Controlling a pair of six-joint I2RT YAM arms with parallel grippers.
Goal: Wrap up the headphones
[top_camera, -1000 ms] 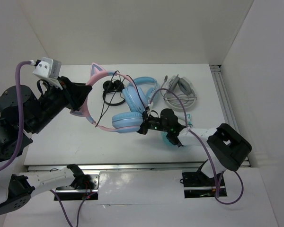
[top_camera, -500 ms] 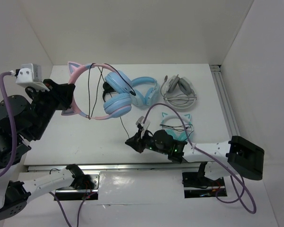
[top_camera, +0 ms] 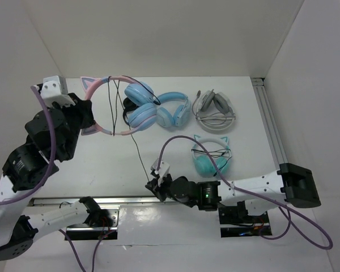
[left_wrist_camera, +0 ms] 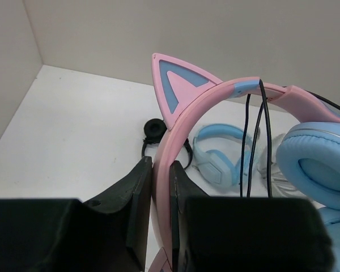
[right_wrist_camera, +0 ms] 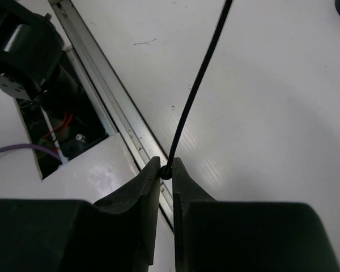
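Left fingers [left_wrist_camera: 148,184] grip headphones [left_wrist_camera: 215,96], lower band hidden; right fingers [right_wrist_camera: 156,173] pinch the cable [right_wrist_camera: 198,79]

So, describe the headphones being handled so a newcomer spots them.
At the table's far left, the left gripper clamps a headband. Those headphones alone have a pink cat-ear band with blue cups, and their black cable runs to the right gripper.
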